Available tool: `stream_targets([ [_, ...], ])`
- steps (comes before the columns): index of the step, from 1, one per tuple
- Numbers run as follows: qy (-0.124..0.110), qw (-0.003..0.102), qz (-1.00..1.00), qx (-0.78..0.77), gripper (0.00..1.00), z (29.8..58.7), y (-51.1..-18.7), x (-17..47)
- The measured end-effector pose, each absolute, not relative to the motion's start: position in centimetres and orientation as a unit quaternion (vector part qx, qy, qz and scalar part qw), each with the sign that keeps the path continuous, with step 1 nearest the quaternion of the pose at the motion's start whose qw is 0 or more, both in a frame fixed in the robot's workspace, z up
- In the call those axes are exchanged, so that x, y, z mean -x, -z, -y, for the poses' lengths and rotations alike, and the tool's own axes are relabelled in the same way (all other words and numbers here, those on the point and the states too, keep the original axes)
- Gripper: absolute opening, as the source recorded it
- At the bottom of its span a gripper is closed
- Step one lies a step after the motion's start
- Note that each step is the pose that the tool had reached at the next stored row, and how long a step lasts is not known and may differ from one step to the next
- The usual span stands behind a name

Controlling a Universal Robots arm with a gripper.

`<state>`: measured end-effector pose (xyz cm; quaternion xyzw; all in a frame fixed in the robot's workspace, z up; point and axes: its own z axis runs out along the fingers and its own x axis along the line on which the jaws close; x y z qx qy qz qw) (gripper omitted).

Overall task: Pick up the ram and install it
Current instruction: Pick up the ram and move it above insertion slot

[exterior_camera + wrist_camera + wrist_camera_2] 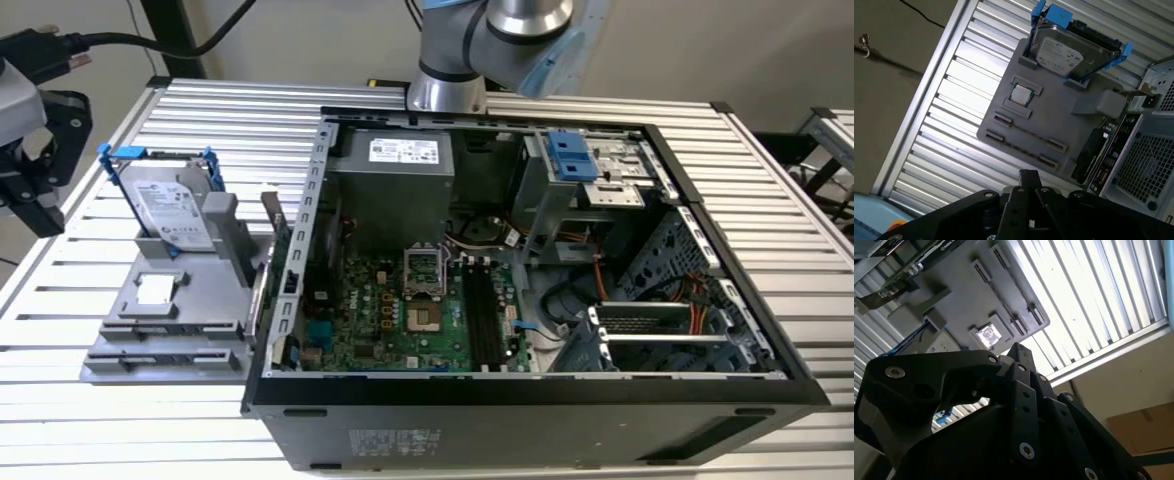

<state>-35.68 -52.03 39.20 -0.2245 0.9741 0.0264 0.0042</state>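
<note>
Gripper: in both wrist views the gripper (pixel 1029 175) (pixel 1019 349) has its black fingers drawn together at the tip, and nothing is held between them.
Gripper's place: it hangs over the slatted table (pixel 949 105), clear of everything. The nearest thing is the slotted end of the grey tray (pixel 1054 117).
Ram: in the first wrist view the ram (pixel 1088 155) stands on its long edge in the holders at the slotted end of the tray. It is well apart from the gripper.
Tray's other load: a silver hard drive (pixel 1064 50) in a blue bracket stands tilted at the end of the tray away from the gripper. A small square chip (pixel 1020 94) lies flat in a recess near the middle.
Case: it lies open on the table just beside the tray. The long black slots (pixel 483 320) on its green board hold no stick.
Arm: the arm's base (pixel 447 85) rises behind the case in the exterior view.
</note>
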Motion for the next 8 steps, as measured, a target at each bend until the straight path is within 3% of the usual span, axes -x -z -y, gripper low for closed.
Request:
stream_targets([
  [8,-0.026,0.003,-0.967,0.253,0.00,52.03,-39.19,35.71],
])
